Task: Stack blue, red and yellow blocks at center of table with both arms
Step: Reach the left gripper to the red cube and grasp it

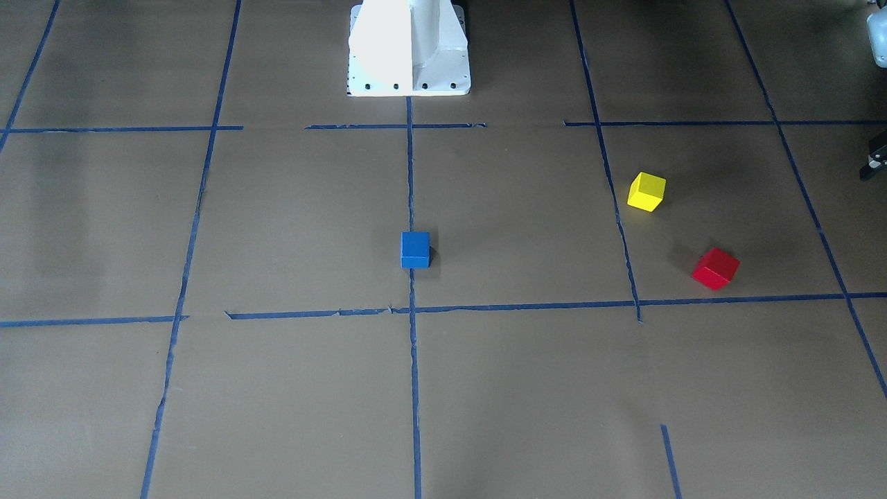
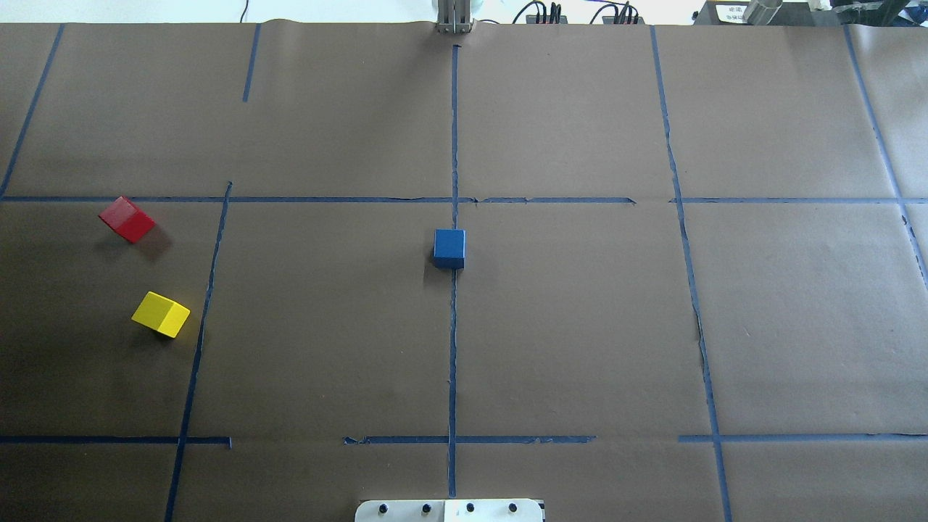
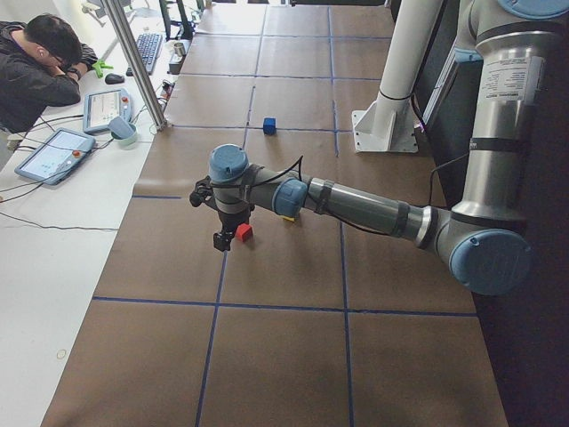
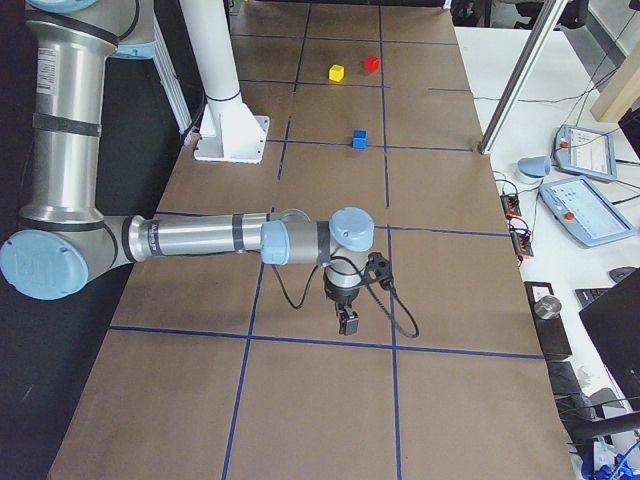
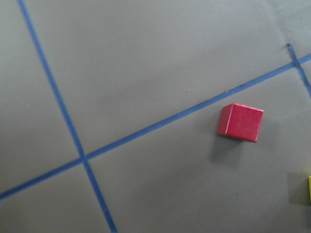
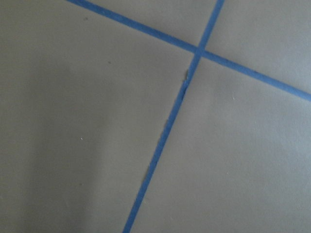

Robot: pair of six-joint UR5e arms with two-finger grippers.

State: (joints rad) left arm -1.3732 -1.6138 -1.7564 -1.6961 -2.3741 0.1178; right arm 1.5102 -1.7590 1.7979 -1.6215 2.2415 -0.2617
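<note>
We see the blue block at the middle of the table, sitting square on the centre tape line, flat on the brown paper.

The red block and yellow block are both far out on the robot's left side, beyond the next tape line over. They're near each other but apart, and each is turned at an angle to the grid. Red is the one farther from the base, yellow the nearer. All three blocks rest singly on the paper, none on another.

The left claw hangs above the table close to the red block, pointing down. It's carrying nothing that we can make out. Only the side view shows it properly, so we cannot tell how wide its jaws stand. Its wrist camera looks down at the red block beside a tape line, with a sliver of yellow at the right edge.

The right claw hangs over the robot's right end of the table, above a tape crossing and well apart from every block. Same there: side view only, so we cannot tell the jaw gap. Its wrist camera shows only paper and crossing tape.
</note>
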